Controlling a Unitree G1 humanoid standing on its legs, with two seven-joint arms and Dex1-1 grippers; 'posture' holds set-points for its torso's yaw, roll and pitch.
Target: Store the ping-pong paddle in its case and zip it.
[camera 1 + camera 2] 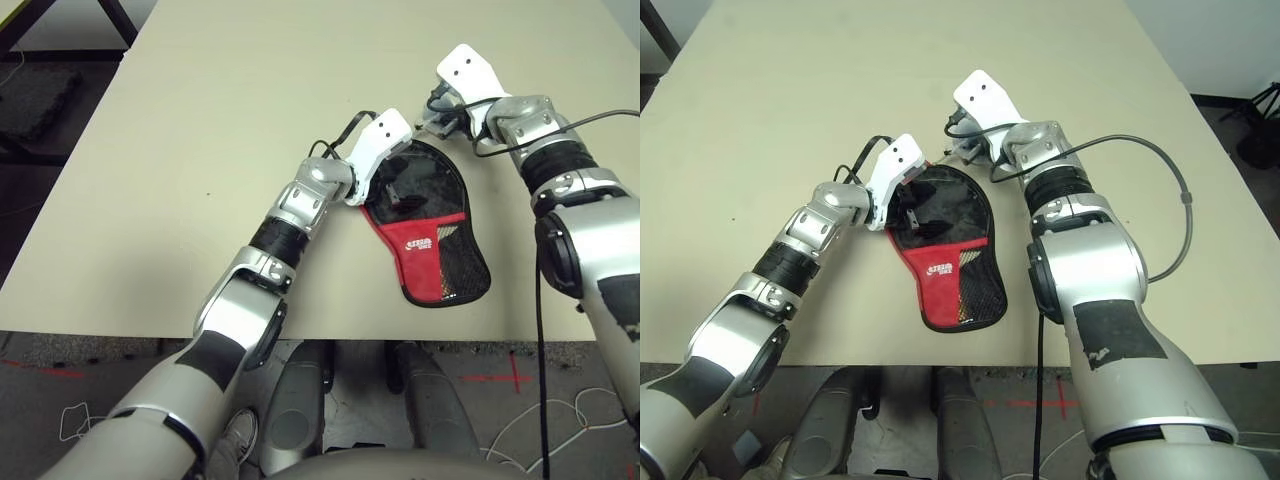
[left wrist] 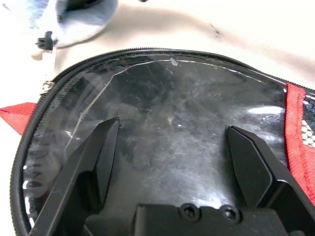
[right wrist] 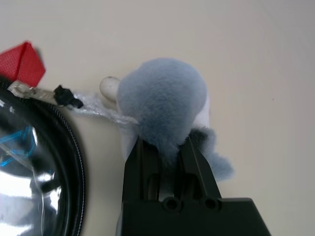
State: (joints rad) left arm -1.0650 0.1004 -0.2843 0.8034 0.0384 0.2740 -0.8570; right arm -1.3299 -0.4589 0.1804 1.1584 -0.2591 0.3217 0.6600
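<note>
Ping-pong paddle [image 2: 170,167] seems to be inside its case [image 1: 421,268], as a dark round shape under the clear plastic [image 2: 172,88]; the case lies flat on the table [image 1: 230,110], with its round end away from the robot and its narrower end near the table's edge; the left gripper [image 2: 173,125] is over the clear part with its fingers spread wide, perhaps to keep the case from sliding, though I cannot tell if it presses down; the right gripper [image 3: 165,142] pinches a soft toy [image 3: 162,93], which a silvery string [image 3: 106,110] joins to the metal zip pull [image 3: 37,92]; that makes sense to me, as a fat fuzzy toy should be easier to grab than a tiny bit of metal; next, it could pull the toy along the rim, if the zip still needs closing.

The toy is round, blue-grey and furry; the plastic is shiny and creased; the red cloth tab [image 3: 24,64] has a pointy tip, and the black mesh [image 1: 468,262] is full of little holes.
</note>
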